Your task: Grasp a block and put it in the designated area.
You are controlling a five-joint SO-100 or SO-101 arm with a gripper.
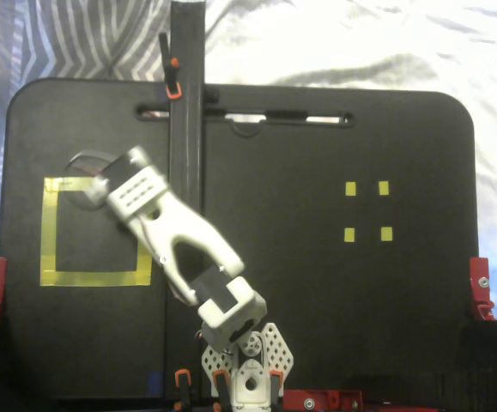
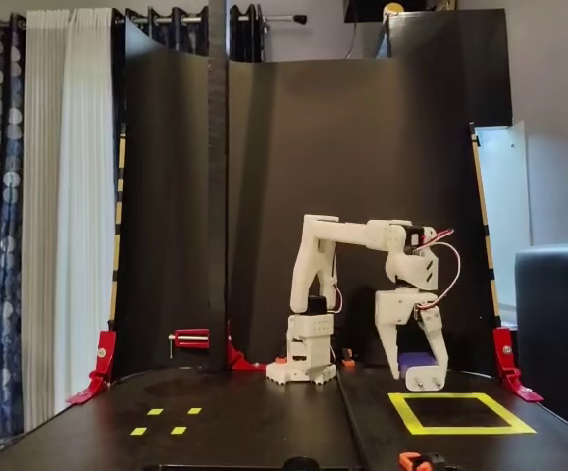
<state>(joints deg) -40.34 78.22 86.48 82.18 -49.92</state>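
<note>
Leftmost in the top-down fixed view sits the designated area (image 1: 96, 231), a square outline of flat yellow tape on the matte black board (image 1: 317, 283), in the left middle of the frame. Over its upper right corner reaches the white plastic arm (image 1: 175, 245), angled up and left from its perforated base at the bottom centre; the gripper itself is hidden there under the wrist. Further right, four tiny yellow tape squares (image 1: 366, 210) lie in the right middle of the frame. From the low front fixed view, the same tiny squares (image 2: 167, 420) are at lower left, the arm (image 2: 352, 235) stands at centre, folded down at the elbow, and the gripper (image 2: 419, 371) hangs just above the far edge of the yellow outline (image 2: 460, 412) at lower right. Its blocky white jaws are stopped about half open on the block (image 2: 417, 360), a small dark blue-violet rounded piece held clear of the board.
</note>
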